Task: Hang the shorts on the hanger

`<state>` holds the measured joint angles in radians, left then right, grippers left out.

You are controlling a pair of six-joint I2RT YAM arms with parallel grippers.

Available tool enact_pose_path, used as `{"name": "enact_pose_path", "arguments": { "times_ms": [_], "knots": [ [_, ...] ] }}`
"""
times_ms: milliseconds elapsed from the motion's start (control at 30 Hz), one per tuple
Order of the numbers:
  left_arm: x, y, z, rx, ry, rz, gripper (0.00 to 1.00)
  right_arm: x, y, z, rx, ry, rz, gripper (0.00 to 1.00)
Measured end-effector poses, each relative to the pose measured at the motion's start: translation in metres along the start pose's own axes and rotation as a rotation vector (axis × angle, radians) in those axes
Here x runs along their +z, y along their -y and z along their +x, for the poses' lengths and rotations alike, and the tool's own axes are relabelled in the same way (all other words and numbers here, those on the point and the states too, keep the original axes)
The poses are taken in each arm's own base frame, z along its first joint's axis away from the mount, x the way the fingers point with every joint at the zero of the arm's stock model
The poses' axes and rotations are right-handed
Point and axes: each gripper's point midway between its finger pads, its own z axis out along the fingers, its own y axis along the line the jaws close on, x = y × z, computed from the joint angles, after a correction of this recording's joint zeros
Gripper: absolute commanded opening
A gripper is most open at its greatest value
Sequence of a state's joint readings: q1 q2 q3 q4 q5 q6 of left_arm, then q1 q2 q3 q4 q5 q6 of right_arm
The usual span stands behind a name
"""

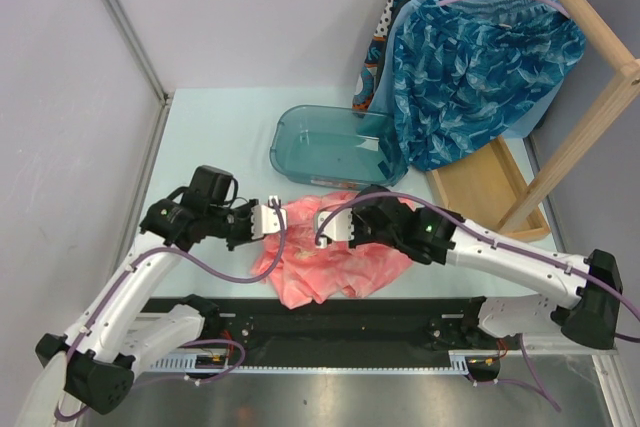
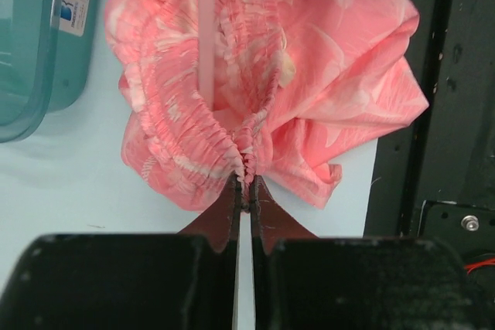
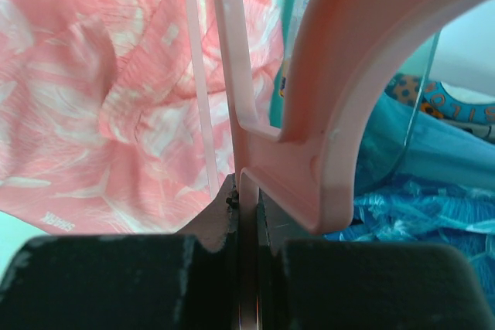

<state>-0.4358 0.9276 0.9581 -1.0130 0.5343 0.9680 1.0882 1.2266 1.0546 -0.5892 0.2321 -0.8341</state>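
The coral-pink shorts (image 1: 330, 262) lie bunched on the table between my two arms. My left gripper (image 1: 272, 219) is shut on the gathered waistband at their left side (image 2: 247, 161). A thin pink bar of the hanger (image 2: 206, 28) runs into the waistband opening. My right gripper (image 1: 328, 227) is shut on the pink hanger (image 3: 325, 98) near one end of its frame, over the shorts (image 3: 100, 98). Most of the hanger frame is hidden in the fabric in the top view.
A teal plastic tub (image 1: 335, 142) stands just behind the shorts. Blue patterned garments (image 1: 480, 67) hang on a wooden rack (image 1: 590, 87) at the back right. A black strip (image 1: 340, 322) runs along the table's near edge.
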Motion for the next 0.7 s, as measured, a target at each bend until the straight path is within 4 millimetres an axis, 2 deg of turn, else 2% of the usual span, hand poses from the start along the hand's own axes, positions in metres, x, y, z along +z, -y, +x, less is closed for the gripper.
{"name": "enact_pose_path", "arguments": {
  "times_ms": [167,333,433,633,700],
  "knots": [
    [-0.004,-0.006,0.009,0.022,-0.052,-0.033,0.16,-0.013,0.011,0.003,0.023,0.012,0.042,0.0],
    [-0.01,-0.022,-0.006,0.033,-0.033,-0.071,0.17,-0.023,0.014,-0.008,0.032,0.083,0.049,0.0],
    [-0.011,-0.028,-0.014,0.041,-0.014,-0.088,0.17,-0.018,0.011,-0.016,0.025,0.105,0.037,0.0],
    [-0.009,-0.024,-0.019,0.052,-0.005,-0.072,0.19,0.001,0.006,-0.026,0.021,0.12,0.012,0.0],
    [-0.01,-0.023,-0.021,0.061,0.001,-0.076,0.25,0.006,0.005,-0.028,0.02,0.127,0.003,0.0]
  ]
}}
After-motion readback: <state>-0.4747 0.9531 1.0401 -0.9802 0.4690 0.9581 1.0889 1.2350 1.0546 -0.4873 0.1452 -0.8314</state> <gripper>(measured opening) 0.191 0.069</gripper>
